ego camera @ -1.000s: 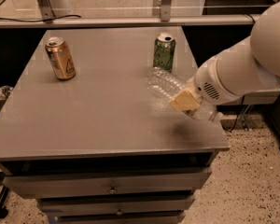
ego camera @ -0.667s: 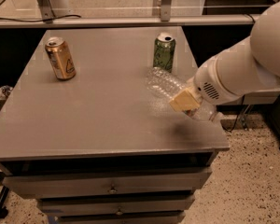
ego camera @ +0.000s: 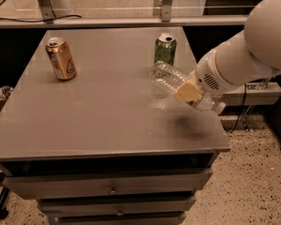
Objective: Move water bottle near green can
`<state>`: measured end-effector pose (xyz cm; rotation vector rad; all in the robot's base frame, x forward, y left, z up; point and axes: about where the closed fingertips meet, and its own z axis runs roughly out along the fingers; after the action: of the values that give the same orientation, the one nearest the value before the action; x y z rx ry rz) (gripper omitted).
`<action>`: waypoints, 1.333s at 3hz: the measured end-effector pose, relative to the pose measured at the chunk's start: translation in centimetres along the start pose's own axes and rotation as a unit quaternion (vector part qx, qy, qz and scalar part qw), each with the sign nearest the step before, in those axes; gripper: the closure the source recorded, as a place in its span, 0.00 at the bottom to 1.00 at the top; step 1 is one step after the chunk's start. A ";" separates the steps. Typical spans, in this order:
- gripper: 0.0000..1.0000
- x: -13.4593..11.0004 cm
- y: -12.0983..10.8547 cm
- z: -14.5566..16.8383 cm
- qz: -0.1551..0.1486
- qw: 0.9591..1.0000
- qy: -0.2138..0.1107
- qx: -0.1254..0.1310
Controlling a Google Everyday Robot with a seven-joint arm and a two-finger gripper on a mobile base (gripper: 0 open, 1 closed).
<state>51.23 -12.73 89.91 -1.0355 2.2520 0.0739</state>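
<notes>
The water bottle (ego camera: 171, 78) is clear ribbed plastic and lies tilted just above the grey table (ego camera: 98, 111), its base toward the green can (ego camera: 165, 49) and its white cap end at the lower right. The green can stands upright at the back right of the table, a short way behind the bottle's base. My gripper (ego camera: 189, 92) comes in from the right on the white arm and is shut on the bottle's middle, with one pale tan finger pad (ego camera: 186, 93) showing across it. The bottle's label is hidden by the gripper.
A gold-orange can (ego camera: 61, 58) stands upright at the back left of the table. The table's right edge runs just under the gripper. Drawers (ego camera: 107, 186) are below the table front. A rail and glass panel run behind the table.
</notes>
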 end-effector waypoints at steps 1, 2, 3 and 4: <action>1.00 0.0 -3.2 1.7 -0.010 1.000 0.013 0.013; 1.00 0.3 -5.2 3.9 -0.019 0.999 0.031 0.014; 1.00 0.1 -5.4 5.6 -0.028 0.999 0.039 0.008; 0.82 -0.2 -5.0 6.9 -0.036 0.998 0.048 0.000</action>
<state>58.52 -13.88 85.64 -1.1402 2.2980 -0.0064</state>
